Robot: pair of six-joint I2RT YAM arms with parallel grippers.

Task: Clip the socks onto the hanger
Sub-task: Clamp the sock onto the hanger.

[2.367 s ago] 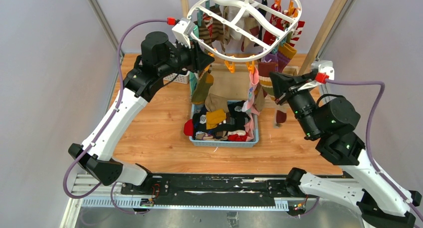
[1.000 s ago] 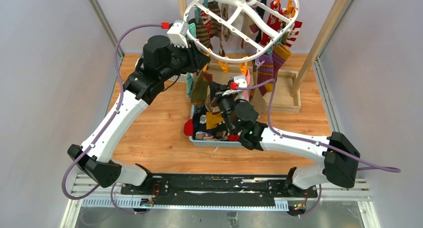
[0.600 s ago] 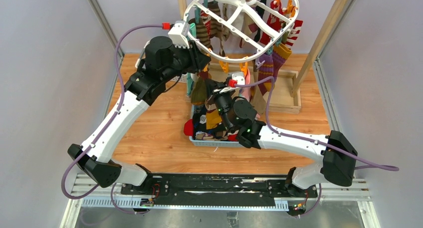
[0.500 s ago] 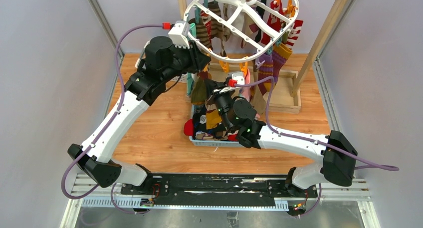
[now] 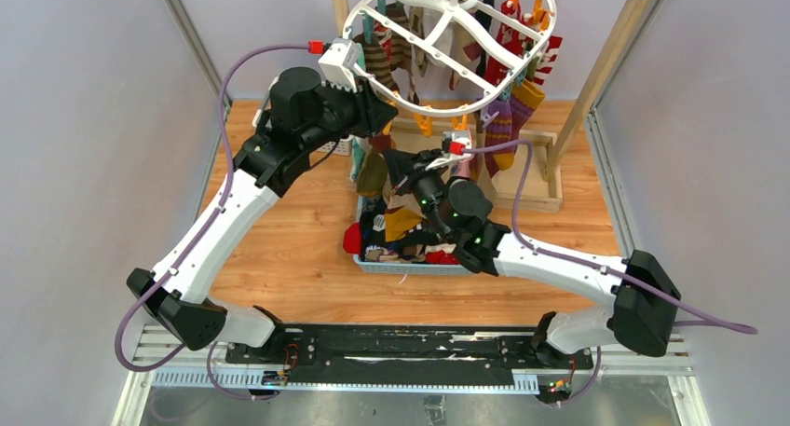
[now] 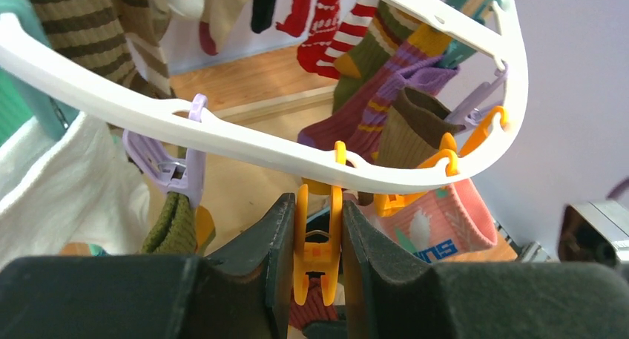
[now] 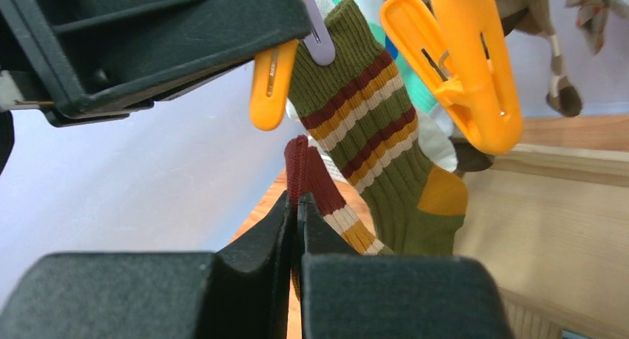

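dangling from the white hanger (image 6: 222, 135), striped socks (image 7: 363, 124) look colourful.

Glossy plastic hanger (image 6: 222, 140), ribbed knit socks (image 7: 371, 131), matt wooden table (image 5: 298, 249).

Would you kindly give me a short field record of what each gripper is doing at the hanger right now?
left gripper: closed on an orange clip hanging from the hanger
right gripper: shut on a red sock, cuff up, close under that clip
red sock: not yet clipped
basket: under the hanger, holds more socks
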